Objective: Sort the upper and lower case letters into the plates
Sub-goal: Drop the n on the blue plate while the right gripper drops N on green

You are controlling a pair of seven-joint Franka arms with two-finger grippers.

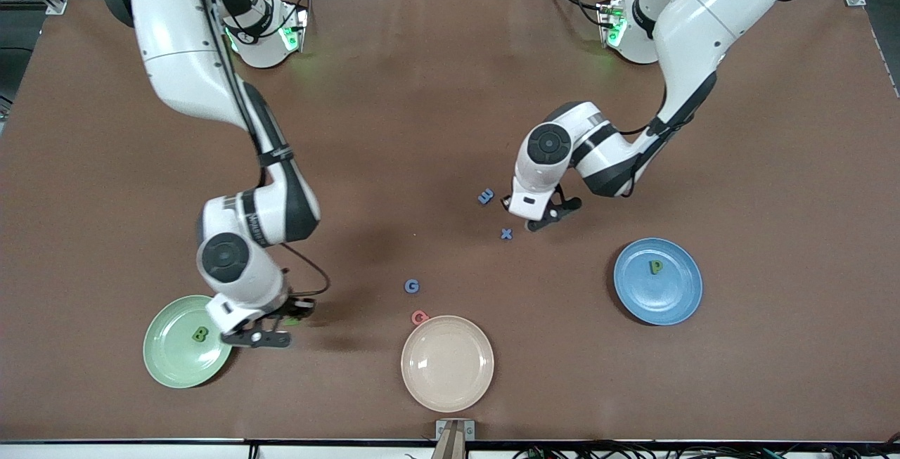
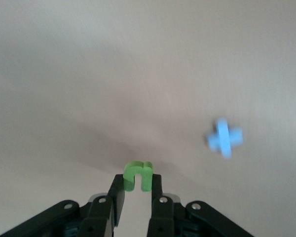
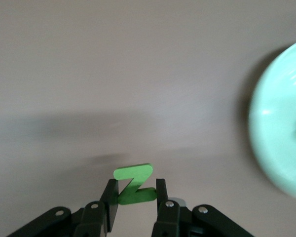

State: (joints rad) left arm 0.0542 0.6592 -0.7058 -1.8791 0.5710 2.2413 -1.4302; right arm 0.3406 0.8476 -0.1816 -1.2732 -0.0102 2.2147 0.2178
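Green plate (image 1: pixel 165 360) holds B (image 1: pixel 200 334); blue plate (image 1: pixel 678 297) holds p (image 1: pixel 655 266).

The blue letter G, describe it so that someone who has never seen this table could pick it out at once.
Start at the cream-pink round plate at the table edge nearest the front camera. Just past its rim, farther from the camera, lies a small red letter, and a little farther still lies the small flat blue letter G. It is blue, not red, and lies apart from the blue x-shaped letter.
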